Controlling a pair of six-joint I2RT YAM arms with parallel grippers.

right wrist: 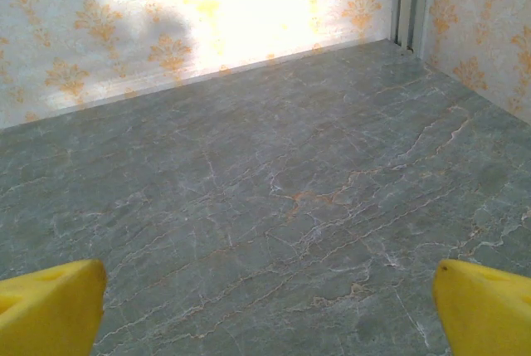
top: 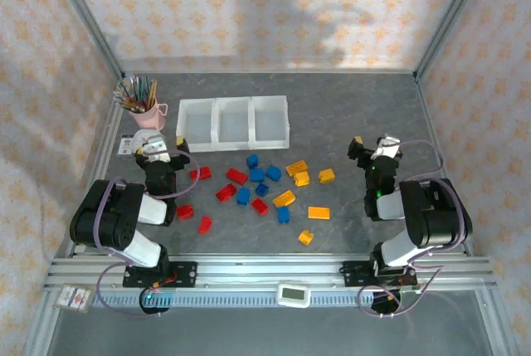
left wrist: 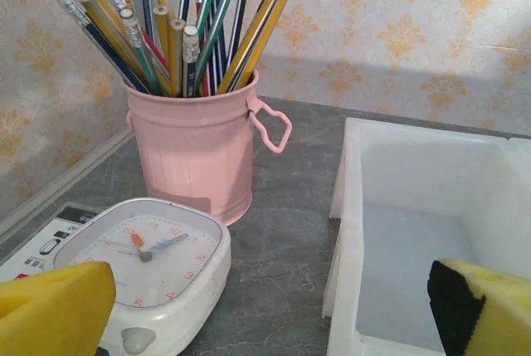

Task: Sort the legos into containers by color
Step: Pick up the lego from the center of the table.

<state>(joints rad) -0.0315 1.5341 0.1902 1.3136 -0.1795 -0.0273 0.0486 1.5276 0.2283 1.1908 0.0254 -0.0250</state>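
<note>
step in hand: the opening of the sort is being faced; no brick is being carried and all three bins are being shown bare, so a first pick is judged to be due.
left pincer (top: 160, 153): its yellow fingers are being held spread wide with nothing between them; it is being hung at the left of the bench (top: 348, 107), just near of the pink pencil cup (left wrist: 195, 153) and a white clock (left wrist: 149, 256).
right pincer (top: 373, 150): it is being held just as wide, with nothing grasped, and is being pointed over bare bench at the right.
legos (top: 257, 190): they are being left loose on the bench between the two arms, near of the bins; reds are lying mostly left, blues in the middle, yellow-orange ones right.
containers (top: 234, 99): three joined white bins are being kept at the far middle, just right of the cup and apart from the bricks.
next move: one pincer is probably being called on to turn down over a nearby brick, with a single brick straddled clear of its neighbours.
</note>
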